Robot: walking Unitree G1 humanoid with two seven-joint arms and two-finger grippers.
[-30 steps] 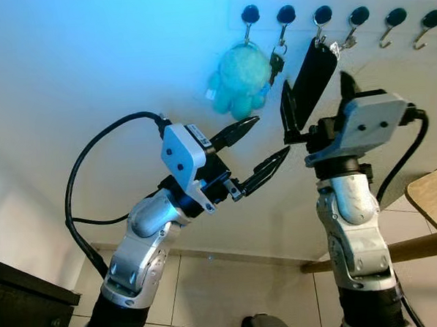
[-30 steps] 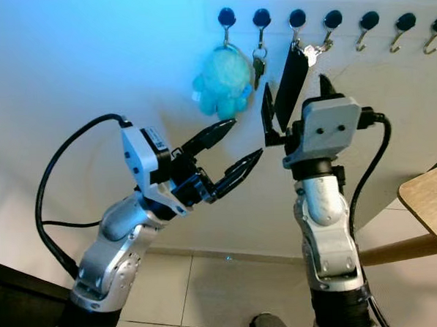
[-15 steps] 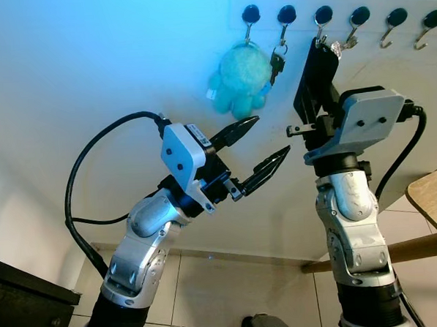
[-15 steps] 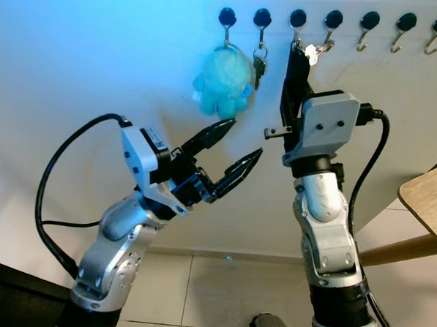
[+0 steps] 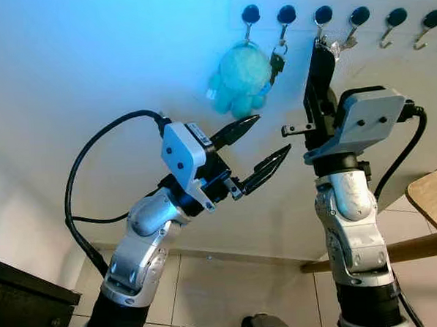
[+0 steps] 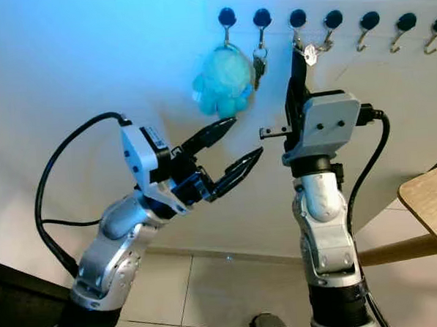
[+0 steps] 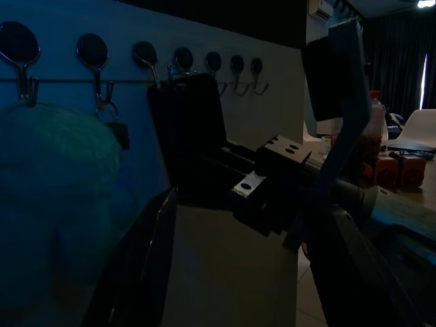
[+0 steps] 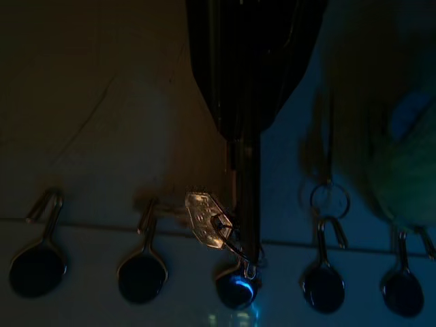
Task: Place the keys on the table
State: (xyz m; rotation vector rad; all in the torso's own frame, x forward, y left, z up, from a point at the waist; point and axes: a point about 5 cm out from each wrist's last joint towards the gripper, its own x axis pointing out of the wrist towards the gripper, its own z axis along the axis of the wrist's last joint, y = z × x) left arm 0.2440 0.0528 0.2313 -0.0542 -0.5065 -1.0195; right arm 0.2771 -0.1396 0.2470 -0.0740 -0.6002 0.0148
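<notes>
A set of keys hangs from the third hook of a wall rail [image 5: 322,15]: a silver key [image 5: 337,48] [image 8: 204,219] on a ring with a black fob. My right gripper [image 5: 316,56] is raised to that hook, pointing slightly upward, and its fingers are shut on the black fob just below the silver key. My left gripper [image 5: 273,134] stands open in the air below a teal plush keyring [image 5: 240,78] that hangs from the first hook. It holds nothing. The wooden table [image 5: 434,195] shows as a corner at the right edge.
A small dark key [image 5: 275,59] hangs on the second hook. Bare hooks [image 5: 396,19] follow to the right. A dark cabinet [image 5: 21,306] stands at the lower left. Tiled floor [image 5: 232,291] lies below, and a wooden table leg [image 5: 413,248] crosses behind my right arm.
My right gripper's fingers were spread around the tilted black fob one second ago. They have closed on it and the fob now stands upright under its hook. The left arm has not moved.
</notes>
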